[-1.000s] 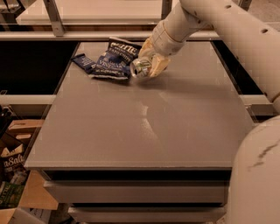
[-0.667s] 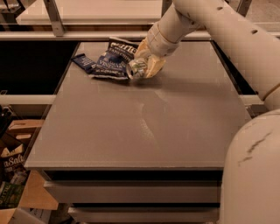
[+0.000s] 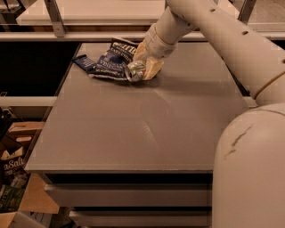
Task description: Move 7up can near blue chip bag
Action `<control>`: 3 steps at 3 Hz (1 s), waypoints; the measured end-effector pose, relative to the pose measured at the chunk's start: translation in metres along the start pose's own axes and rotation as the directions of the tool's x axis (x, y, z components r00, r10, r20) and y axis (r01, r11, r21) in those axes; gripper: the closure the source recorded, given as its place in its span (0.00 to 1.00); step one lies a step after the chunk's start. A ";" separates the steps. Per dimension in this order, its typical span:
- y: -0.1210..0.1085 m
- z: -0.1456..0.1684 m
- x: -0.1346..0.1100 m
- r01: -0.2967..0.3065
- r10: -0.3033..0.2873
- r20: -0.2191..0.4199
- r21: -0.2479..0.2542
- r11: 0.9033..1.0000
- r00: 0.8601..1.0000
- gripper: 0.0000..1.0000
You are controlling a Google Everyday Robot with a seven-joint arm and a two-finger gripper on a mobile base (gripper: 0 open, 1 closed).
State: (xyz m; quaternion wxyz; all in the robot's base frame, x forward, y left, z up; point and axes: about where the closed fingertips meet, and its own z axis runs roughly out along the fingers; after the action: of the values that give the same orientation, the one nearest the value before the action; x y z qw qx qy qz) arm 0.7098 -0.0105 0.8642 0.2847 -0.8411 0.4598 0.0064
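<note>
The 7up can (image 3: 135,71) shows its round silver top toward the camera, tilted on its side between the fingers of my gripper (image 3: 143,67) at the far middle of the grey table (image 3: 147,120). The gripper is opening around the can. The blue chip bag (image 3: 107,62) lies crumpled flat just left of the can, and the two touch or nearly touch. The can's green label is mostly hidden by the tan fingers (image 3: 153,67).
My white arm (image 3: 222,40) crosses from the right, with its large base (image 3: 249,169) in the right foreground. A pale counter (image 3: 98,11) with metal legs stands behind the table. Cardboard boxes (image 3: 13,164) sit on the floor at the left.
The gripper has carried the can a little to the left, closer to the chip bag. The bag has moved slightly left.
</note>
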 end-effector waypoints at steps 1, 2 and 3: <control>-0.002 0.004 -0.001 0.004 -0.004 0.003 -0.008 1.000 1.000 0.37; -0.004 0.005 -0.002 0.010 -0.010 0.006 -0.012 1.000 1.000 0.14; -0.006 0.004 -0.003 0.018 -0.018 0.007 -0.015 1.000 1.000 0.00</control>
State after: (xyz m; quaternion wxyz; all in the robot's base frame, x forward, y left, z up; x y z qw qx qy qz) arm 0.7140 -0.0036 0.8648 0.2799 -0.8472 0.4514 0.0103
